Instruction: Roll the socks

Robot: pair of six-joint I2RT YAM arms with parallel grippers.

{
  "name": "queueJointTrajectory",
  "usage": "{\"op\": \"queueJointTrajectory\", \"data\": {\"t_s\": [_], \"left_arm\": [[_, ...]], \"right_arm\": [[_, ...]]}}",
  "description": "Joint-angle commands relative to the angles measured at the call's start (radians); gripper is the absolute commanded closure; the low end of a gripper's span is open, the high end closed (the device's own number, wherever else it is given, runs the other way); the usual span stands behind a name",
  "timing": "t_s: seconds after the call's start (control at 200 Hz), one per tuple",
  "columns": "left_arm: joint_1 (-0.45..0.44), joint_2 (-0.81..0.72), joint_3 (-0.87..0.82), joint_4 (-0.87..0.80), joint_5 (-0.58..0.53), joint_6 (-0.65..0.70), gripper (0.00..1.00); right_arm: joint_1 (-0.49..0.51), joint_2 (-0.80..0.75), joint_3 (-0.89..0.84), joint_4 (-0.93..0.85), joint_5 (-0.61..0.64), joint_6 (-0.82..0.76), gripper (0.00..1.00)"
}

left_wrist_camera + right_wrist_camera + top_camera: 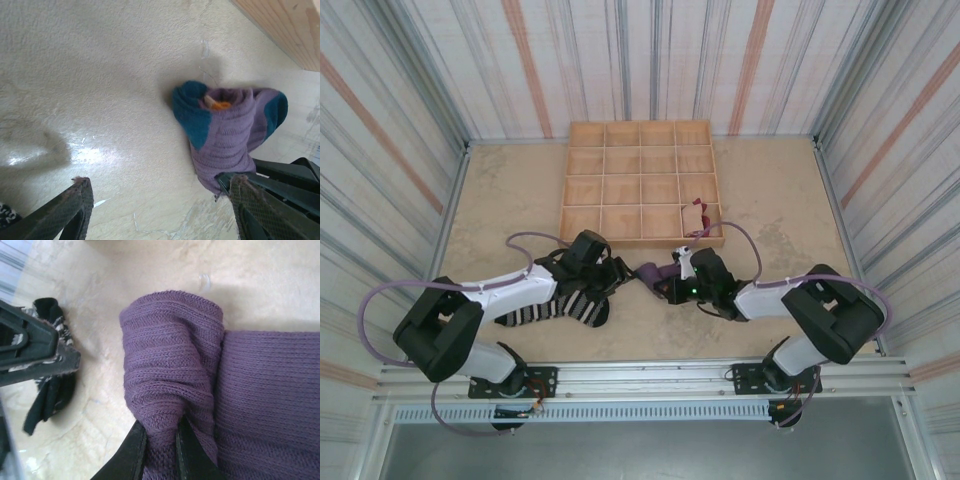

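In the middle of the top view, the right claw (159,432) is clamped on the rolled purple sock (170,365), which lies on the desk (100,75). The left claw (160,185) gapes wide just beside it. If that pinch slips, the springy roll would likely unfurl.

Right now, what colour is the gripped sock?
The sock is purple with teal ends; clearest in left wrist view.
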Motion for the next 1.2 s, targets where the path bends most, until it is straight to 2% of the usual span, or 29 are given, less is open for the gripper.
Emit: {"op": "queueJointTrajectory", "data": {"t_s": [0.0, 0.16, 0.466, 0.766, 0.937, 1.092, 1.192], "left_arm": [[0.007, -0.021, -0.005, -0.02, -0.016, -0.01, 0.27], [0.002, -0.02, 0.005, -0.026, -0.02, -0.008, 0.27], [-0.014, -0.011, 0.026, -0.042, -0.032, -0.002, 0.27], [-0.096, 0.085, 0.097, 0.052, -0.057, 0.009, 0.34], [-0.154, 0.195, 0.183, 0.086, -0.04, 0.044, 0.37], [-0.199, 0.274, 0.212, 0.179, -0.024, 0.039, 0.39], [-0.228, 0.305, 0.24, 0.209, -0.016, 0.048, 0.38]], "right_arm": [[-0.059, 0.015, -0.088, -0.219, -0.118, 0.137, 1.0], [-0.116, 0.013, -0.151, -0.083, -0.192, 0.306, 1.0], [-0.181, -0.006, -0.245, -0.059, -0.172, 0.542, 1.0], [-0.19, -0.172, -0.303, -0.274, -0.034, 0.685, 1.0], [-0.199, -0.398, -0.342, -0.457, 0.058, 0.69, 1.0], [-0.245, -0.633, -0.37, -0.622, 0.06, 0.68, 1.0], [-0.27, -0.725, -0.367, -0.736, 0.054, 0.67, 1.0]]}}
